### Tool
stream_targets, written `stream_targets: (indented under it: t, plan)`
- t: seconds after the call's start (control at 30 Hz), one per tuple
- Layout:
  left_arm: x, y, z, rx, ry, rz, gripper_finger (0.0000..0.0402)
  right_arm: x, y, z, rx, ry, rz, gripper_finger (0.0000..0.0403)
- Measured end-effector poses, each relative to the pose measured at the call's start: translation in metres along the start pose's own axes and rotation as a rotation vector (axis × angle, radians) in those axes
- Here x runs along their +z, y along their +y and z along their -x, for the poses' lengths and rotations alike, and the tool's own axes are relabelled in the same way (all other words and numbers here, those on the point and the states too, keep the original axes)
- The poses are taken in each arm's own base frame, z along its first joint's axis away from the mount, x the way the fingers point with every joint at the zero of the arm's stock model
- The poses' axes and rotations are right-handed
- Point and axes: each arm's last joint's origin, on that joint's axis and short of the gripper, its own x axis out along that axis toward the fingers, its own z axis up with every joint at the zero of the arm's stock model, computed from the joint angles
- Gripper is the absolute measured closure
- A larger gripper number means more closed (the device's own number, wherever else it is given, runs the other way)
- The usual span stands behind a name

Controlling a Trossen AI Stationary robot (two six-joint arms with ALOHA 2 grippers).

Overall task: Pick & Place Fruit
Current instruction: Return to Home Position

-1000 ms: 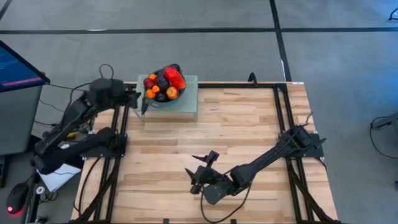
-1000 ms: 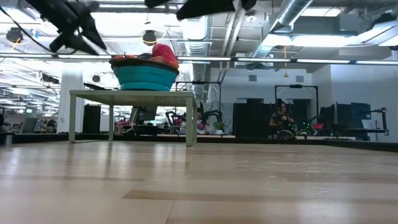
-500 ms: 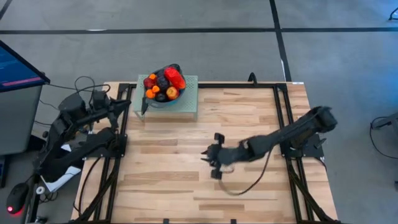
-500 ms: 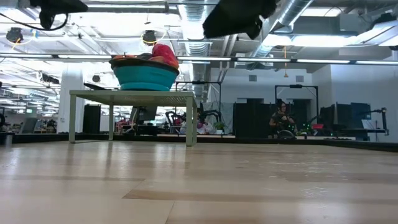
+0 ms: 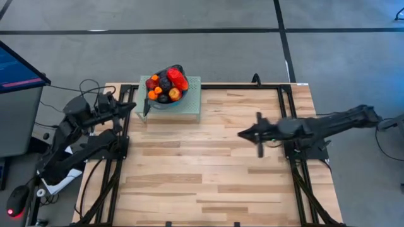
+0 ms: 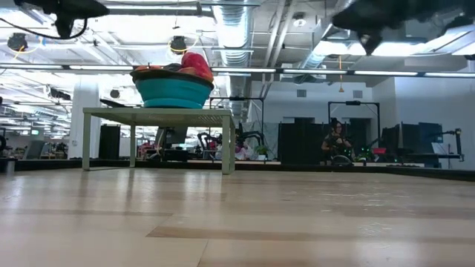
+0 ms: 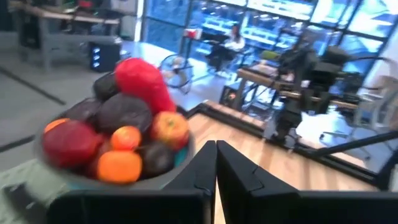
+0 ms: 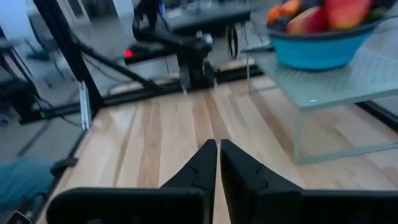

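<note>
The toy fruits lie heaped in a round blue bowl: red, orange and dark purple balls, with a longer red piece on top. The bowl stands on a small pale green stand at the table's far left. My left gripper is shut and empty, in the air just left of the stand; its wrist view looks at the heap. My right gripper is shut and empty, high over the table's middle right, pointing left; its wrist view shows the bowl.
Black frame rails run along the table's left and right sides by the arm bases. Bare wood fills the middle and near part of the table. A monitor and cables lie off the left edge. A person sits far behind.
My right gripper has swung up from low near the table's front middle toward the far right, and now hangs level over the middle right. My left gripper has risen a little and turned, staying just left of the stand. The fruits and bowl have stayed still.
</note>
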Motion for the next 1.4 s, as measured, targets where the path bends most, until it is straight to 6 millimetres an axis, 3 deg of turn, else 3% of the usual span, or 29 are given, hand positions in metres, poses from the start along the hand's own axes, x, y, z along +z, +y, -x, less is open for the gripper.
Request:
stream_targets:
  t: [0.33, 0.5, 0.8, 0.9, 1.17, 1.4]
  plan:
    - [-0.002, 0.001, -0.008, -0.072, -0.048, -0.018, 0.0397, -0.041, -0.029, 0.067, 0.050, -0.240, -0.051, 0.0401]
    - [-0.003, 0.001, -0.009, -0.074, -0.060, -0.022, 0.0397, -0.067, -0.037, 0.080, 0.120, -0.336, -0.072, 0.0402]
    - [0.004, 0.001, -0.011, -0.093, -0.113, -0.049, 0.0396, -0.102, -0.044, 0.061, 0.126, -0.318, -0.063, 0.0402]
    - [0.004, 0.000, -0.012, -0.115, -0.102, -0.052, 0.0398, -0.100, -0.045, 0.062, 0.157, -0.339, -0.047, 0.0402]
    - [0.003, -0.002, -0.012, -0.179, -0.095, -0.103, 0.0396, -0.103, -0.053, 0.059, 0.044, -0.305, 0.017, 0.0400]
    - [0.003, -0.003, -0.012, -0.186, -0.095, -0.107, 0.0397, -0.104, -0.055, 0.059, 0.049, -0.295, -0.150, 0.0397]
